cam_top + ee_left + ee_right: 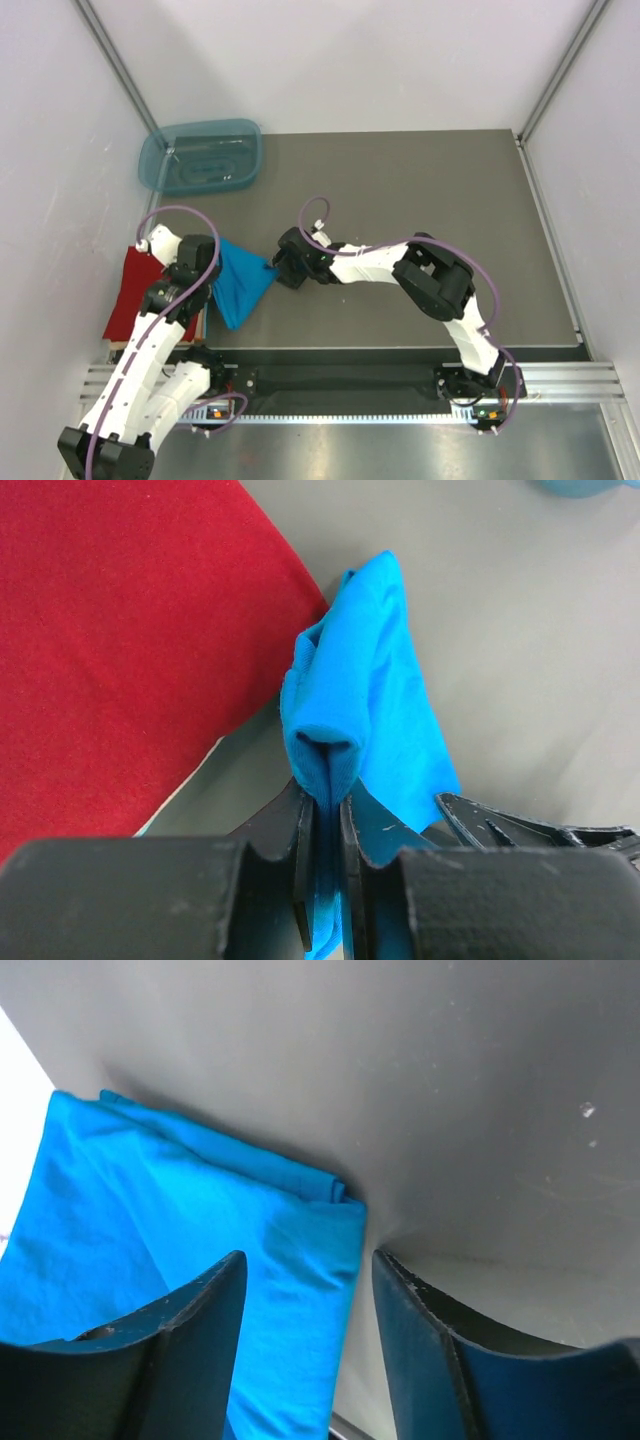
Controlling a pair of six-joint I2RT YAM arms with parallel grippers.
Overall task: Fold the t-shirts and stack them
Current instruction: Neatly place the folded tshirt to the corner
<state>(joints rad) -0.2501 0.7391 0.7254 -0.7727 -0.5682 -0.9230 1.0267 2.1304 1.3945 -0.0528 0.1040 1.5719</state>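
A bright turquoise-blue t-shirt (238, 285) lies bunched and partly folded on the dark table, near the left front. My left gripper (325, 802) is shut on a folded ridge of this blue t-shirt (375, 680), with cloth pinched between its fingers. In the top view that left gripper (210, 268) sits at the shirt's left edge. My right gripper (308, 1270) is open, its fingers straddling the folded right edge of the blue cloth (180, 1220). From above, the right gripper (278, 268) meets the shirt's right corner. A red t-shirt (135, 290) lies flat, folded, left of the blue one; it shows as red cloth (120, 650).
A translucent blue-green plastic tub (200, 157) stands at the back left corner of the table (420, 200). White walls close in the sides and back. The red shirt lies flat at the table's left edge near my left arm.
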